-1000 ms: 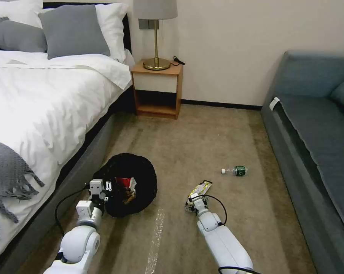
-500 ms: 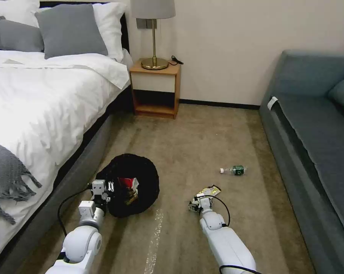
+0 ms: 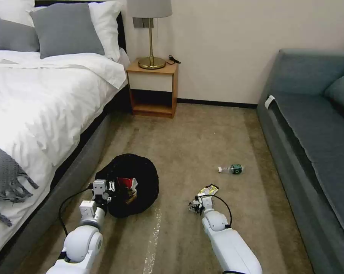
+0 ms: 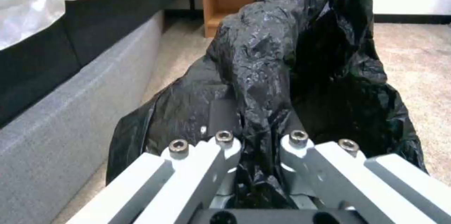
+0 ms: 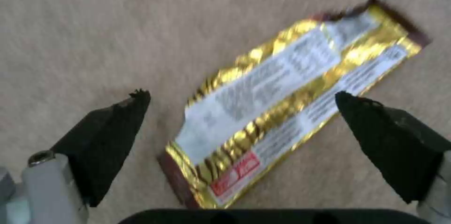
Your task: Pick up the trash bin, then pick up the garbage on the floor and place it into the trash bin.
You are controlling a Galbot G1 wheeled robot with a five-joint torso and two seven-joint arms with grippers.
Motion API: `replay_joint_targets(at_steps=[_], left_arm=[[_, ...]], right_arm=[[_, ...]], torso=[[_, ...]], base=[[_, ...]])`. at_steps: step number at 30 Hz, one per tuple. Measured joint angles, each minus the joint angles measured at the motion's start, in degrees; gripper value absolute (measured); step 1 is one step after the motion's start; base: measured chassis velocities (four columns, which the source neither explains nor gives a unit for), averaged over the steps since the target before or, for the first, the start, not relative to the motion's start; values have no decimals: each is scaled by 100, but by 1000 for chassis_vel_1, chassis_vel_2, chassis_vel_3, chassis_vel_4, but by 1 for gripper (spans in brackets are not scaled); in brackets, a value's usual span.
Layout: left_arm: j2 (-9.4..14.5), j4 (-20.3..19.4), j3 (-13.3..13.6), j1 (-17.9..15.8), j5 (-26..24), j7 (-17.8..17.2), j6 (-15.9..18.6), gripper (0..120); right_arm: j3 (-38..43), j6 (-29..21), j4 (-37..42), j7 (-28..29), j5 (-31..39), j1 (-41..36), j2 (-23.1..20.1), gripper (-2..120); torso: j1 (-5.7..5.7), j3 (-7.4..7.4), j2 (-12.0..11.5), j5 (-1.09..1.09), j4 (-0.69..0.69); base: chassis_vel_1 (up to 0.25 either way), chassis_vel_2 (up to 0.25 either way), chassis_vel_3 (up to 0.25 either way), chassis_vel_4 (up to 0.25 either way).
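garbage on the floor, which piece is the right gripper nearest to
The gold snack wrapper, lying flat on the carpet between the open right gripper fingers. The small bottle lies farther off, toward the sofa.

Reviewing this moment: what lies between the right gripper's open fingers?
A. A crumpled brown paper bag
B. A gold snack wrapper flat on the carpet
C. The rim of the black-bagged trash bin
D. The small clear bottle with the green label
B: in the right wrist view the right gripper is open above the gold snack wrapper, which lies flat on the carpet, one dark fingertip either side; the bottle lies farther off.
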Motion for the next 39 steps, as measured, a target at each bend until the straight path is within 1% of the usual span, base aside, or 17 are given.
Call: replay_joint_targets(at_steps=[3,6,8,10,11,13,15,17,19,21,22,25,33,38,39], left_arm=[[13,-5,-18,1,-2,0,4,4],[13,-17,-28,3,-4,0,6,4],[6,-37,-29,10,-4,0,9,4],[0,-58,-30,25,4,-1,13,4],[0,-58,-30,25,4,-1,13,4],[1,-69,-47,47,10,-1,14,4],[4,-72,-54,51,10,-1,14,4],[11,-80,-74,61,10,-1,14,4],[13,-80,-76,63,10,-1,14,4],[12,-90,-81,65,12,-1,14,4],[12,-90,-81,65,12,-1,14,4],[4,-114,-81,69,15,-1,13,4],[11,-115,-86,82,15,2,-1,4],[9,-109,-74,75,14,8,-6,4],[9,-109,-74,75,14,8,-6,4]], right_arm=[[-29,-103,192,-11,102,1,-88,100],[-28,-122,166,-32,149,85,-129,100],[7,-115,36,-44,189,226,-145,100],[84,-84,-262,-51,265,486,-140,100],[84,-84,-262,-51,265,486,-140,100],[196,-15,-589,-52,264,681,-76,100],[230,6,-695,-59,260,736,-56,100],[333,84,-983,-114,194,887,-22,100],[352,94,-1037,-133,178,922,-19,100],[452,142,-1391,-241,129,1166,-20,100],[452,142,-1391,-241,129,1166,-20,100],[504,172,-1708,-350,72,1392,-65,100],[581,134,-1943,-503,13,1524,-114,100],[729,41,-2248,-888,-14,1668,-176,100],[729,41,-2248,-888,-14,1668,-176,100]], torso=[[0,-1,0,0,0],[0,0,0,1,0],[0,0,1,1,0],[0,0,1,1,1],[0,0,1,1,1],[0,-1,1,0,0],[0,-1,1,1,1],[0,-1,1,1,1],[0,-1,1,1,1],[0,-1,1,1,1],[0,-1,1,1,1],[0,-1,2,1,1],[0,-1,2,1,1],[0,-1,2,1,0],[0,-1,2,1,0]], base=[[0,0,0,0],[0,0,0,0],[0,0,0,0],[0,0,0,0],[0,0,0,0],[0,0,0,0],[0,0,0,0],[0,0,0,0],[0,0,0,0],[0,0,0,0],[0,0,0,0],[0,0,0,0],[0,0,0,0],[0,0,0,0],[0,0,0,0]])
